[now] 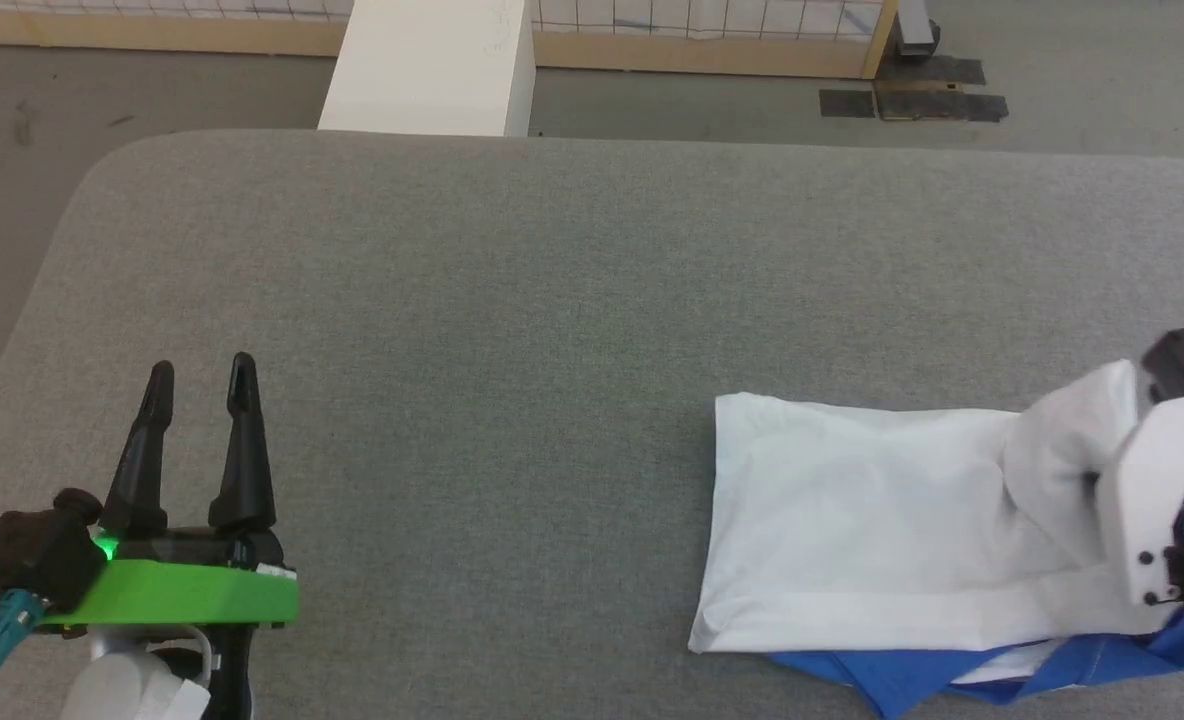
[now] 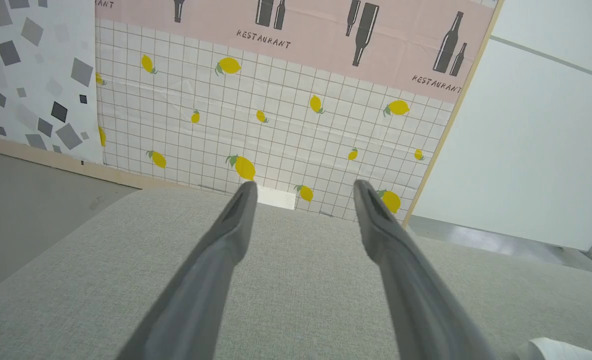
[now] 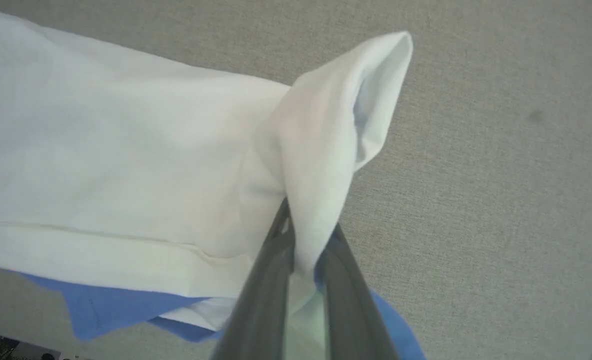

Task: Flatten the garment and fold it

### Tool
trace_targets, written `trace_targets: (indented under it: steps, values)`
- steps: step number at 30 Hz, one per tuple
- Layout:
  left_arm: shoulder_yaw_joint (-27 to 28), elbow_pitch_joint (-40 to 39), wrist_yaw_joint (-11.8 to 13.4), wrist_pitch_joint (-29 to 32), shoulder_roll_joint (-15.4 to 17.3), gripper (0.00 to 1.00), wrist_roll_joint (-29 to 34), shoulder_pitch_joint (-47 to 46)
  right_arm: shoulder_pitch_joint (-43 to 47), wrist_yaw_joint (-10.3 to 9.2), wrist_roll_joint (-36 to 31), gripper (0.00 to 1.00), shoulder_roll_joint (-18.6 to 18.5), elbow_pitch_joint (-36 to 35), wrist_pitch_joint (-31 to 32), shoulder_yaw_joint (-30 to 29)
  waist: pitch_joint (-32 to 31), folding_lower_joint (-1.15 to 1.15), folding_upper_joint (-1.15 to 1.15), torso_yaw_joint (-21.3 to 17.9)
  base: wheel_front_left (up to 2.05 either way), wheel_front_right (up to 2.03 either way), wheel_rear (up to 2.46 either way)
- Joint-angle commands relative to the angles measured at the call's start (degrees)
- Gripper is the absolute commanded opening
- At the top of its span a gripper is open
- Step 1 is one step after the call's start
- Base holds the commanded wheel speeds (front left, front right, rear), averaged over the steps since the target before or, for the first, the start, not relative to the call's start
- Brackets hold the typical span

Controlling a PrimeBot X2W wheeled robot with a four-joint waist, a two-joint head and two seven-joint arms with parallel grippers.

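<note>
One fold of the garment [image 1: 852, 520] clamped in right tool [image 3: 308, 227]; left tool [image 1: 202, 368] gapes, well apart.

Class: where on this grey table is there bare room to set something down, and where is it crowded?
Free: the wide middle of the table, between the open left gripper and the garment; also the strip from the garment to the far edge. Crowded: the near right, where the right gripper pinches a raised white fold.
</note>
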Motion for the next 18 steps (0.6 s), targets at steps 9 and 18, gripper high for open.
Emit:
trace_targets:
  steps: [9, 18]
  values:
    - [-0.7, 0.6, -0.4, -0.2, -0.2, 1.00, -0.1, 0.5, -0.7, -0.11, 4.5, 0.00, 3.2, -4.1, 2.7, 10.5, -1.1, 0.00, 0.36, 0.0, 0.00, 0.00, 0.00]
    - [-1.8, 0.7, -0.4, -0.2, -0.2, 1.00, -0.8, -0.1, -6.1, -0.11, 3.8, 0.00, 11.1, 7.9, -5.0, 18.9, 0.2, 0.00, 0.36, 1.7, 0.00, 0.00, 0.00]
